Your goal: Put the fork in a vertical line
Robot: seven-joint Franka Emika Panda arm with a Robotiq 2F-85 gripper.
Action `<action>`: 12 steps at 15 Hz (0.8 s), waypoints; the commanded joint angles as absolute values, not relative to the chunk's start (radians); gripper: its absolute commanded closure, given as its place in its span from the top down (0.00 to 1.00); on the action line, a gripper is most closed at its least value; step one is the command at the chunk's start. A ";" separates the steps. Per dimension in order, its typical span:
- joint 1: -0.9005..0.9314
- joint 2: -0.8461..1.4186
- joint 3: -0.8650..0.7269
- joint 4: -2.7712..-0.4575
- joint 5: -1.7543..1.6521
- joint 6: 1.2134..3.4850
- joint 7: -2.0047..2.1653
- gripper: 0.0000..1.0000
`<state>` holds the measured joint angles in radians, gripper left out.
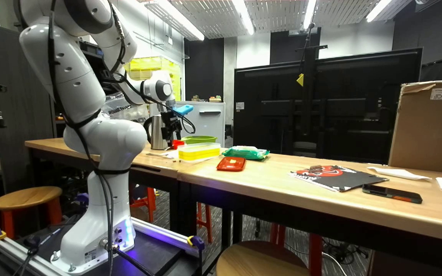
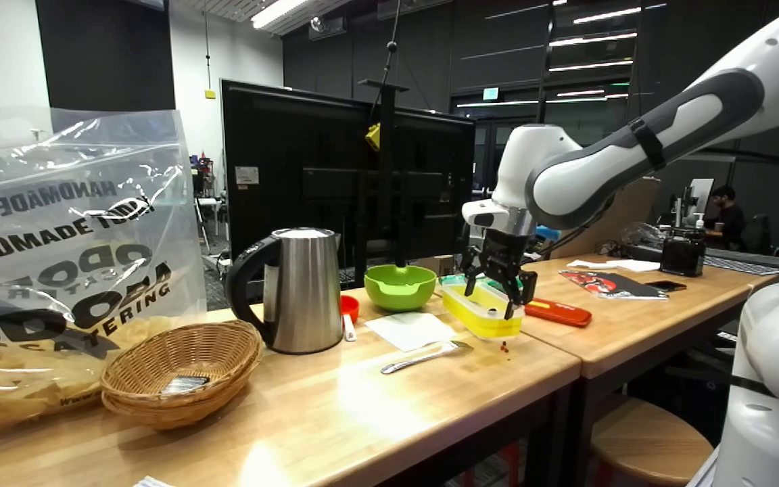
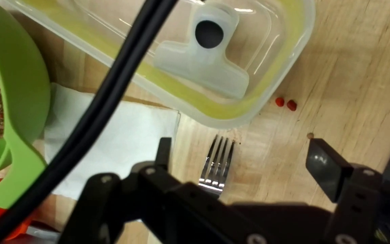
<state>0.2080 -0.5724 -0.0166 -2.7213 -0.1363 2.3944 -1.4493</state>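
Fork (image 3: 217,166) lies flat on the surface (image 2: 308,419), its tines just beside a corner of the yellow-walled container (image 2: 494,328) and near the white napkin (image 3: 137,135); in the wrist view its handle runs out of sight beneath my tool (image 3: 244,162). The tool hangs above, released, fingers (image 3: 327,171) spread wide with nothing held. In an exterior view the fork (image 2: 423,358) lies aslant, so I judge the turning is yet to be done and the step in hand is lining up for the grasp. To do it well I should ease away from the container, along the fork towards its handle, since coming down at the tines risks knocking that corner. The tines show nearer the finger at the left of the wrist view, so I would centre first, then turn the wrist until the pads face the handle squarely. Such thin metal will likely want the fingertips right down at the surface, lowered gently, clear of the napkin, and closed slowly. After that, a slight lift, a smooth turn and a soft lowering before letting go
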 commanded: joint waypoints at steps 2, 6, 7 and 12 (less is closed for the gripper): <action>0.247 -0.536 -0.016 -2.745 -0.087 2.431 -1.418 1.00; 0.274 -0.484 0.009 -2.747 -0.068 2.452 -1.371 1.00; 0.278 -0.459 0.020 -2.739 -0.069 2.469 -1.349 1.00; 0.298 -0.293 0.088 -2.645 -0.075 2.585 -1.194 1.00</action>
<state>0.2890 -0.4103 0.0510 -2.7226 -0.0854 2.5228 -1.2752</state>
